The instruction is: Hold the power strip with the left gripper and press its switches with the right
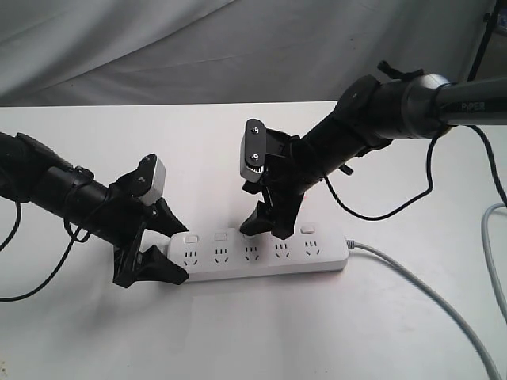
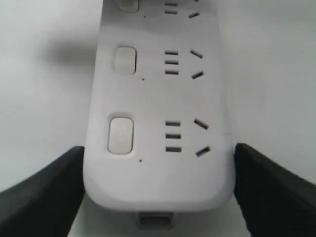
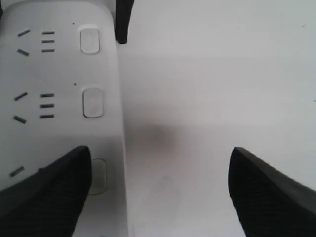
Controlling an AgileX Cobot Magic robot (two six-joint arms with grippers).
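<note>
The white power strip [image 1: 261, 253] lies flat across the middle of the white table, its grey cord [image 1: 428, 293] running off to the right. My left gripper [image 1: 176, 249] straddles the strip's left end; in the left wrist view its black fingers [image 2: 44, 195] press both long sides of the strip [image 2: 158, 98], just past the end switch [image 2: 121, 134]. My right gripper [image 1: 268, 228] points down onto the button row near the middle, jaws spread. One of its fingertips [image 3: 49, 192] partly covers a switch [image 3: 98, 175]; the other hangs over bare table. Two more switches [image 3: 93, 102] show beyond.
A crumpled grey cloth [image 1: 198, 47] backs the table. A second pale cable [image 1: 487, 261] loops at the right edge, and black arm cables hang beside both arms. Bare white tabletop [image 1: 238, 332] lies in front of the strip.
</note>
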